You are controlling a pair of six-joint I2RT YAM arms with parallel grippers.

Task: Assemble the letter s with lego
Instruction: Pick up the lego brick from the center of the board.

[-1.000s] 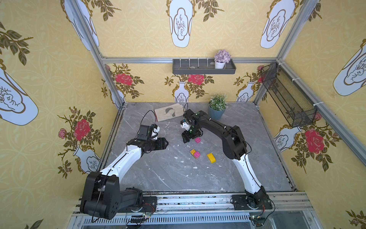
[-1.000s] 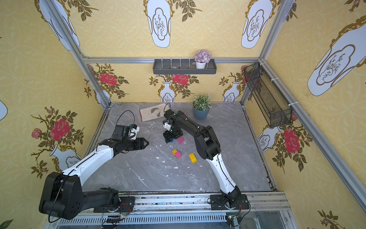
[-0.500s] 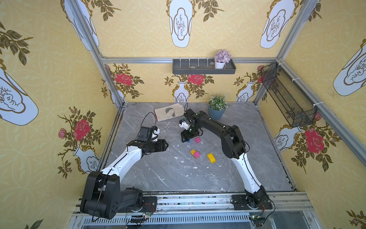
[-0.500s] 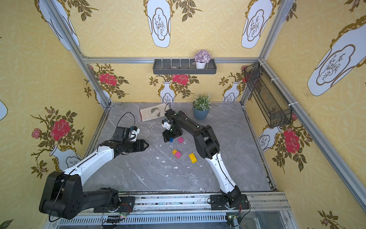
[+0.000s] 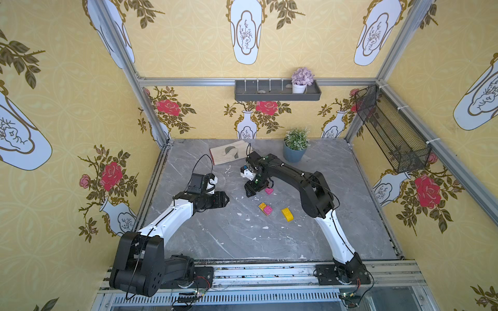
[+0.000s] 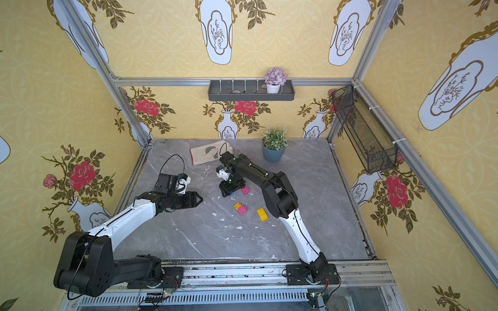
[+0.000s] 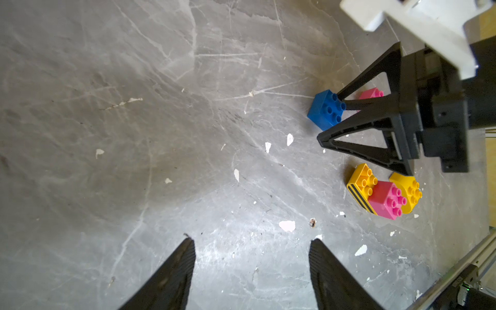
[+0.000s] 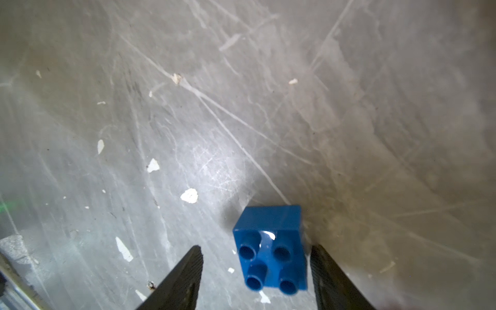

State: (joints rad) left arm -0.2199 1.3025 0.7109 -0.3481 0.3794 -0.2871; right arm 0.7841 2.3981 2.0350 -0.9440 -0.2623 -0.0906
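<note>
Grasp step: right jaws open astride the small blue square studded plastic brick (image 8: 269, 257) on the grey marbled worktop (image 8: 295, 107), left jaws open, empty; next likely close, lift, carry to the joined yellow-and-pink brick pair (image 5: 265, 208).

From the left wrist, the right gripper (image 7: 330, 120) half hides one pink brick (image 7: 371, 94).

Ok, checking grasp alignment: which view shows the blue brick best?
Right wrist view: the blue brick sits close up inside the open right gripper, studs clear. Left wrist view shows it smaller, partly covered; in both top views the gripper nearly hides it.
</note>
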